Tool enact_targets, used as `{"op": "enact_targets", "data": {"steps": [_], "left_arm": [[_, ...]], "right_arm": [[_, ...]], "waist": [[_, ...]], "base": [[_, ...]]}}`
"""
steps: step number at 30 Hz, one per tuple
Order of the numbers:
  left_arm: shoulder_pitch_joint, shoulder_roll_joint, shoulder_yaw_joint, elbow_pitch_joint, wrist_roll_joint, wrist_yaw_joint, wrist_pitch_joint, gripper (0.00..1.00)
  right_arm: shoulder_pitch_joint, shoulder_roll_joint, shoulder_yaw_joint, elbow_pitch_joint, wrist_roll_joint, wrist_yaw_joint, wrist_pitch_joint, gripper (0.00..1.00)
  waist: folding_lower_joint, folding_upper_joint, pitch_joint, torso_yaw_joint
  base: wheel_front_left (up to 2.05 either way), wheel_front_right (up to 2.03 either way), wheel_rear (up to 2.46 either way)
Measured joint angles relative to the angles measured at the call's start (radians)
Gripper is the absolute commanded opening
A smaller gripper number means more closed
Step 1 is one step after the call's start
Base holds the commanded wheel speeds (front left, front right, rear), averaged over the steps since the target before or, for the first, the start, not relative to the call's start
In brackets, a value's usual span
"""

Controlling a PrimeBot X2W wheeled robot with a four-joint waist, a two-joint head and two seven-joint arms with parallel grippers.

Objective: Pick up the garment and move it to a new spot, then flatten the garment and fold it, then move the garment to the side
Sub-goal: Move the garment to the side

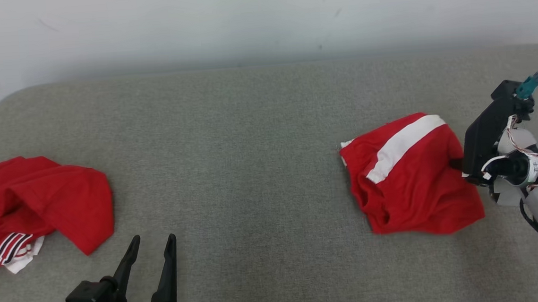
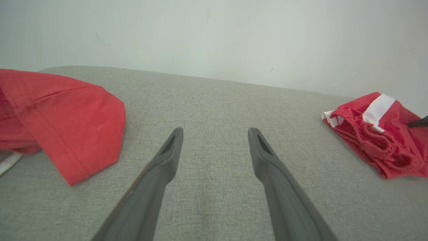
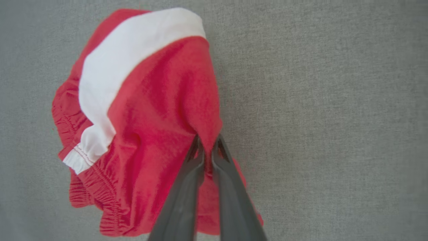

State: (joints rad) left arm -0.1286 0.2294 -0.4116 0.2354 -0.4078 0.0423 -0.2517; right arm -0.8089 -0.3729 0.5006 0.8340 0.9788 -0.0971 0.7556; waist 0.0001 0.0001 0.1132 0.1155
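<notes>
Left claw (image 1: 150, 244) hangs spread and empty; right claw (image 3: 207, 142) grips the edge of the folded red shorts (image 1: 408, 179) lying just before it on the worktop (image 1: 250, 147). Dragging low should keep the fold.

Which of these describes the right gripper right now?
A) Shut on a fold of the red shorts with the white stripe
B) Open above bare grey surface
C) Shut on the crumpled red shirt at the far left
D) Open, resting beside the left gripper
A: the right wrist view shows the right gripper with its two fingers pinched together on a raised fold of the red shorts.
</notes>
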Motion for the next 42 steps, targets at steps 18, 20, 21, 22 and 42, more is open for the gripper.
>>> {"op": "enact_targets", "data": {"steps": [18,20,21,22,42], "left_arm": [[-0.023,0.033,0.005,-0.056,0.009,-0.024,0.0,1.0],[-0.023,0.036,0.005,-0.06,0.01,-0.025,0.0,1.0],[-0.024,0.038,0.005,-0.062,0.01,-0.026,0.0,1.0],[-0.026,0.041,0.005,-0.064,0.01,-0.026,0.0,1.0],[-0.042,0.057,0.01,-0.073,0.01,-0.034,0.005,1.0]], "right_arm": [[-0.123,-0.083,0.006,0.035,-0.074,-0.001,-0.049,0.0],[-0.134,-0.093,0.005,0.036,-0.076,-0.001,-0.055,0.0],[-0.14,-0.097,0.005,0.039,-0.077,-0.002,-0.06,0.0],[-0.145,-0.1,0.005,0.039,-0.079,-0.004,-0.061,0.0],[-0.215,-0.142,0.015,0.07,-0.13,-0.008,-0.105,0.0]], "waist": [[-0.0001,0.0,0.1,-0.081],[-0.0001,0.0001,0.11,-0.087],[0.0,0.0001,0.116,-0.09],[0.0,0.0001,0.121,-0.092],[-0.0001,-0.0001,0.157,-0.145]], "base": [[0.0,0.0,0.0],[0.0,0.0,0.0],[0.0,0.0,0.0],[0.0,0.0,0.0],[0.0,0.0,0.0]]}}
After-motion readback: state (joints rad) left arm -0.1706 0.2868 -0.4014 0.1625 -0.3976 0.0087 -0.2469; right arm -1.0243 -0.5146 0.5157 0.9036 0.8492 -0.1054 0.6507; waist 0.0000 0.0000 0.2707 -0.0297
